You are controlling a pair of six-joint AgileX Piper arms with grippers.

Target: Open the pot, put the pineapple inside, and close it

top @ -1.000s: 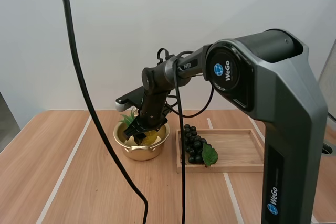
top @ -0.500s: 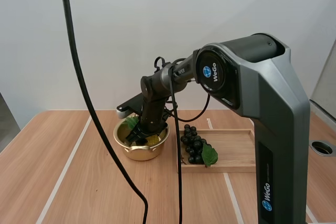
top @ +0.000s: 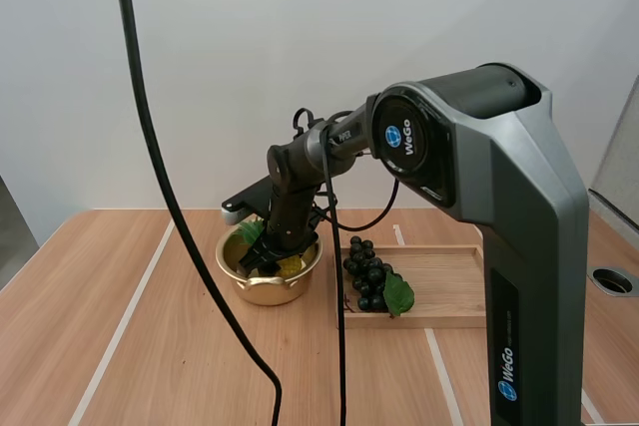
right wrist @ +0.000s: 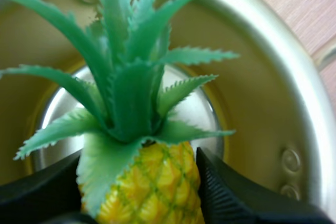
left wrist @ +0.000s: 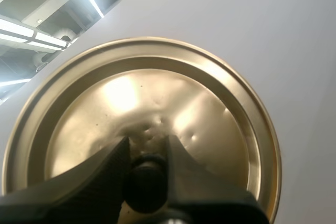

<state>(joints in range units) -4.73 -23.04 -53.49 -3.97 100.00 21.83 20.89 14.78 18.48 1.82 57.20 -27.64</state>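
Observation:
The gold pot (top: 262,291) stands open on the table, left of the tray. My right gripper (top: 266,260) reaches down into it, shut on the yellow pineapple (top: 291,266). In the right wrist view the two black fingers (right wrist: 231,195) press on either side of the pineapple's body (right wrist: 152,182). Its green leaves point toward the pot's inner wall (right wrist: 257,82). My left gripper (left wrist: 146,150) is shut on the black knob (left wrist: 146,182) of the gold lid (left wrist: 142,98), held up in the air.
A wooden tray (top: 454,281) lies right of the pot. A bunch of dark grapes (top: 366,274) with a green leaf sits at its left end. Bare table stretches in front of and left of the pot.
Over the last second my right gripper sank lower into the pot with the pineapple. It has held still in the last half second.

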